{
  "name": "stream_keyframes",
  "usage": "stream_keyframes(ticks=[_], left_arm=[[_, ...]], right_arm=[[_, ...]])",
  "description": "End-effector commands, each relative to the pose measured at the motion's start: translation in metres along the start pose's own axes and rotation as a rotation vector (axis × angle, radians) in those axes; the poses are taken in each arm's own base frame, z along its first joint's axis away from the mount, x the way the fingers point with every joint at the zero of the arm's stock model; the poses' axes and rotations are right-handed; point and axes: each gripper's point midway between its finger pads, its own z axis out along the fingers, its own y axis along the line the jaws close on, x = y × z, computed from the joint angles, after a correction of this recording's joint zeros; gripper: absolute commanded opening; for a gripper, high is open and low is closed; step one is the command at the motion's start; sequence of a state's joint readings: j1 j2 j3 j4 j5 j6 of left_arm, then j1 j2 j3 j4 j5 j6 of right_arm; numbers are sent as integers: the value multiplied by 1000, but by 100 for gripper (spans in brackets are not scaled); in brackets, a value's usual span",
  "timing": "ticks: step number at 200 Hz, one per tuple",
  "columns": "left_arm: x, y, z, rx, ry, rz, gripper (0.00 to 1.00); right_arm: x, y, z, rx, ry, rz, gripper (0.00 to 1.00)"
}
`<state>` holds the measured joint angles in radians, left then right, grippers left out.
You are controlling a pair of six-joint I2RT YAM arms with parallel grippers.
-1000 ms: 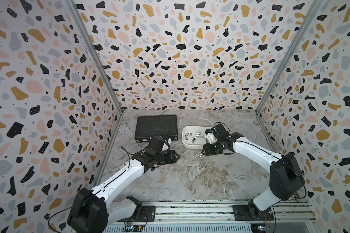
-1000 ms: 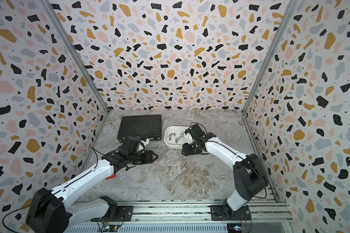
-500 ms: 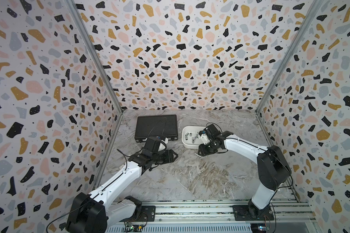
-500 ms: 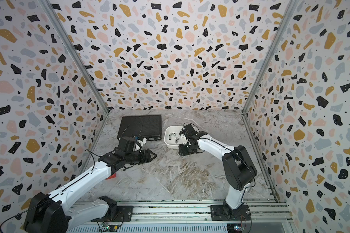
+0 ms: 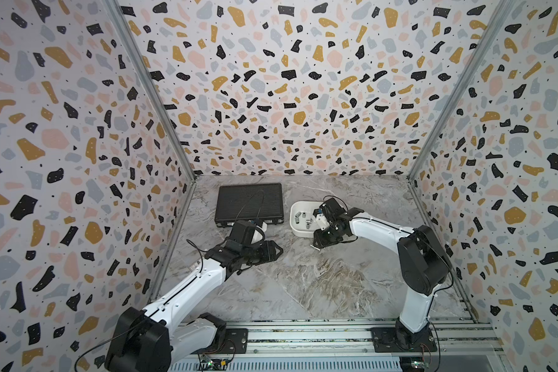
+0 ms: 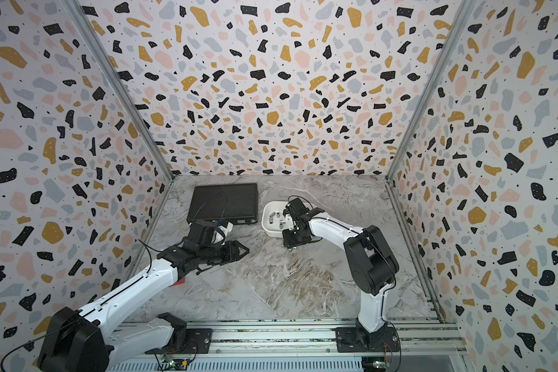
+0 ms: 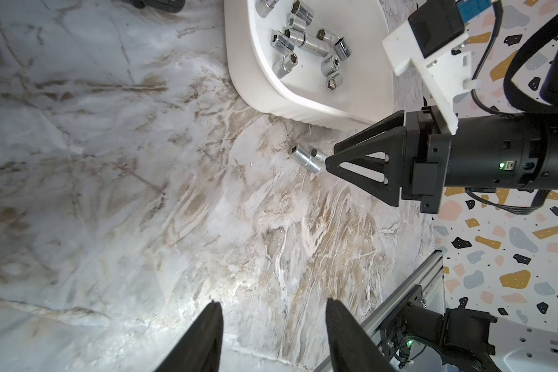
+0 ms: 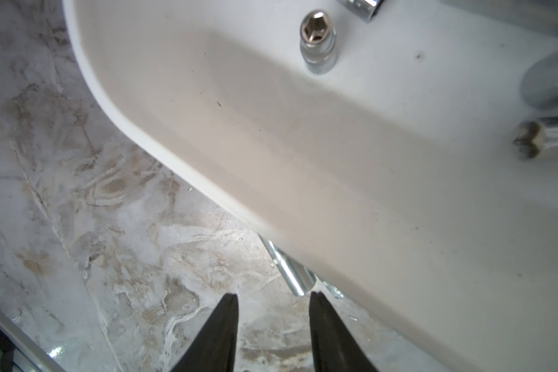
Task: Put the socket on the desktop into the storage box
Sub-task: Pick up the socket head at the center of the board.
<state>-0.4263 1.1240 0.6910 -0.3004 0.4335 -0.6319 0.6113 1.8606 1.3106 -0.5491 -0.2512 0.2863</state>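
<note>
A chrome socket (image 7: 304, 157) lies on the marble desktop (image 5: 303, 283) just in front of the white storage box (image 5: 298, 231), with a smaller chrome piece (image 7: 318, 154) beside it. My right gripper (image 7: 331, 159) is low over the desktop and open by a narrow gap; in the right wrist view the socket (image 8: 287, 269) ends just ahead of my right gripper (image 8: 273, 294), close to one fingertip. Nothing is between its fingers. My left gripper (image 7: 271, 304) hovers open and empty over bare marble, left of the box (image 7: 271, 100). In both top views the socket (image 5: 316, 247) (image 6: 290, 248) is tiny.
Several chrome sockets (image 7: 303, 42) lie inside the storage box. A black ribbed case (image 5: 248, 201) sits closed at the back left, behind my left arm. Terrazzo walls close in three sides. An aluminium rail (image 5: 303, 335) runs along the front edge.
My right gripper has come down a little toward the socket in front of the box, and its jaws have narrowed. The left arm has hardly moved.
</note>
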Motion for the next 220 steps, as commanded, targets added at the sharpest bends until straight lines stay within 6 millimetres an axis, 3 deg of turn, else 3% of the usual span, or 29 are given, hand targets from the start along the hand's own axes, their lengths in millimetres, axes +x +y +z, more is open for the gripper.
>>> stream_keyframes(ticks=[1, 174, 220], left_arm=[[-6, -5, -3, 33, -36, 9, 55], [-4, -1, -1, 27, -33, -1, 55], [-3, -1, -1, 30, -33, -4, 55]], right_arm=[[-9, 5, -5, 8, -17, -27, 42], [1, 12, 21, 16, 50, -56, 39], [3, 14, 27, 47, 70, -69, 43]])
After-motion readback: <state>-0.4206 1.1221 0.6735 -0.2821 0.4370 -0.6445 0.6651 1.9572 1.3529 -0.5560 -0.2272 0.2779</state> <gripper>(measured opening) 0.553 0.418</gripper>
